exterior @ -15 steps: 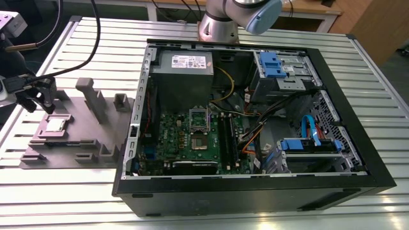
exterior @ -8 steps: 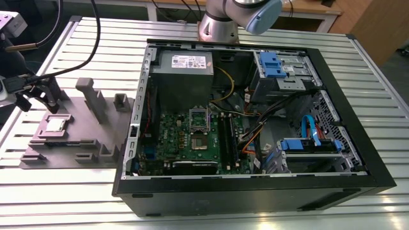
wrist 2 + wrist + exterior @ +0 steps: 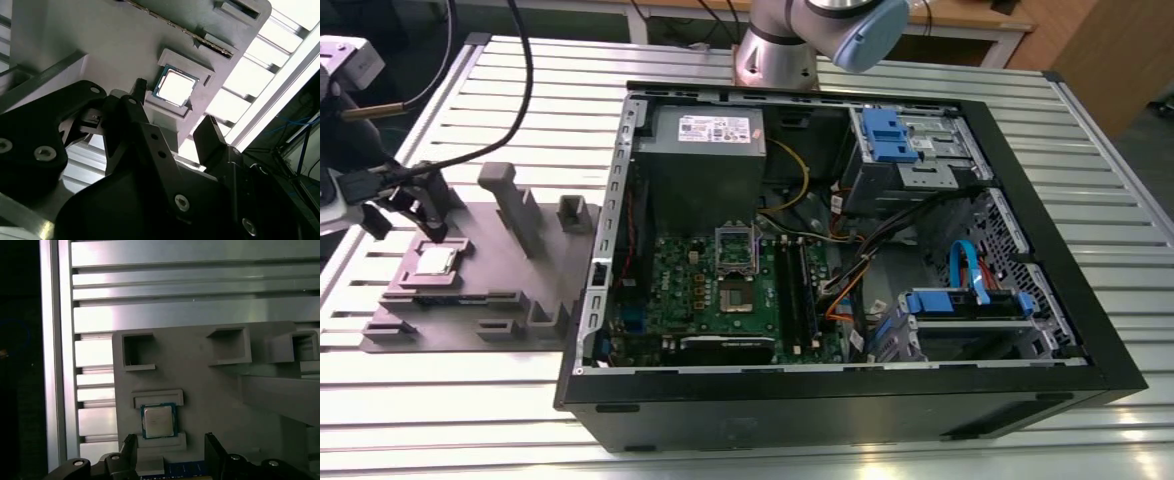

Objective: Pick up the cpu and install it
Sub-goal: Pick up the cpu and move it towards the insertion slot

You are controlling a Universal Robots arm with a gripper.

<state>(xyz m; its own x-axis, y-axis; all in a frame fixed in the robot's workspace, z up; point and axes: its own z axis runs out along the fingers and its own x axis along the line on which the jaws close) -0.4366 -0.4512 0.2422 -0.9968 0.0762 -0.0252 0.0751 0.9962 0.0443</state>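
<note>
The cpu [image 3: 438, 262] is seated flat in a square recess of the grey tray [image 3: 507, 300], which is set at nine o'clock from the open computer case [image 3: 854, 405] in the exterior view. The gripper [image 3: 403, 222] is held over the tray, jaws spread wide and empty, with the cpu at five o'clock from it. In both wrist views the cpu [image 3: 175, 86] [image 3: 159, 421] is seen just beyond the fingertips [image 3: 131, 439], in line with the gap and untouched.
</note>
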